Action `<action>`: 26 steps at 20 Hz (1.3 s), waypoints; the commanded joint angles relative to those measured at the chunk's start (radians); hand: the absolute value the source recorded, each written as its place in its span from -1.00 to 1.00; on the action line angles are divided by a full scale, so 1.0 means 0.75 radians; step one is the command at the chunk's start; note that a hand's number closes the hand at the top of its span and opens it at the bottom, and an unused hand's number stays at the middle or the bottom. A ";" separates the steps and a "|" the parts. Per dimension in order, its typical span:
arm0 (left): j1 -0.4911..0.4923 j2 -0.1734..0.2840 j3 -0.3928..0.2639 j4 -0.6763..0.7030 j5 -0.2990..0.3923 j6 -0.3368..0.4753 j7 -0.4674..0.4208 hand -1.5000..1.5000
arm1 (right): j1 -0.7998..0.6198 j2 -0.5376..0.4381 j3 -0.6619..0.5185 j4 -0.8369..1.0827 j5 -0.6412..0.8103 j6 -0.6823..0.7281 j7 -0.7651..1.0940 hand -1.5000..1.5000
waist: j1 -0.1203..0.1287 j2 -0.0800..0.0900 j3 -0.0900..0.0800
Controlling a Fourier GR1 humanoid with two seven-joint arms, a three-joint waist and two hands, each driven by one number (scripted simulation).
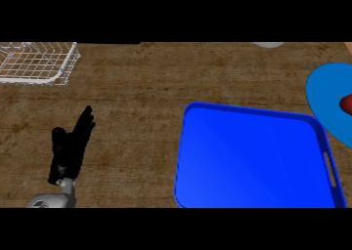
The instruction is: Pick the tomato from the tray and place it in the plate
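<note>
tomato (351, 104): round, red, resting on the blue plate (330, 97) right of tray
tray (254, 161): glossy blue rounded rectangle
left hand (71, 149): left of tray, fingers straight, pressed together
table (150, 83): brown woven texture

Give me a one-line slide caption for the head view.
Tomato on the plate, blue tray bare, left hand resting open on the counter.

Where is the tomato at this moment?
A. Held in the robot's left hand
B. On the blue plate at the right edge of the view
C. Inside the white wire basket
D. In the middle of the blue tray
B: the tomato lies on the blue plate at the right edge, apart from the blue tray; the left hand is open and holds nothing.
</note>
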 commanded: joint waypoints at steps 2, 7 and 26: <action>0.009 -0.004 0.002 -0.015 -0.008 0.004 0.012 0.00 | 0.046 0.028 0.023 -0.007 -0.015 -0.005 -0.085 -1.00 | 0.003 0.000 0.000; 0.020 -0.039 -0.026 0.045 -0.037 0.013 -0.058 0.00 | -0.005 0.027 0.047 -0.009 -0.014 -0.081 -0.029 -1.00 | 0.004 0.002 -0.001; -0.032 -0.029 0.003 -0.006 -0.025 -0.001 0.035 0.00 | 0.126 -0.008 0.091 0.038 -0.016 -0.231 -0.050 -1.00 | 0.009 0.004 0.002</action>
